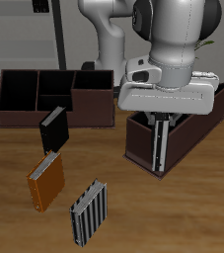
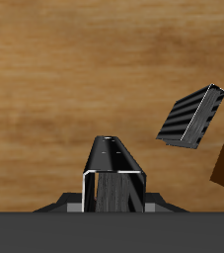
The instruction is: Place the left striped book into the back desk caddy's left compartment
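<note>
Gripping the left striped book (image 1: 161, 153) upright, gripper (image 1: 161, 124) jaws clamped on its top edge.
Nearest the front edge, a paler striped book (image 1: 89, 212); farther back, the held book hanging by a second caddy (image 1: 197, 124); farthest, well apart, the back desk caddy (image 1: 54, 119) with its left compartment (image 1: 20, 91).

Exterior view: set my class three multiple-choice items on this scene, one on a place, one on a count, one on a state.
1. Where is the left striped book? A in the gripper; B in a caddy; C lying flat.
2. How many books rest on the table? A one; B three; C five.
3. The back desk caddy's left compartment is: A empty; B holding a book; C covered.
Answers: 1 A, the jaws clamp it; 2 B, black book, orange book, paler striped book; 3 A, only black lining shows.
</note>
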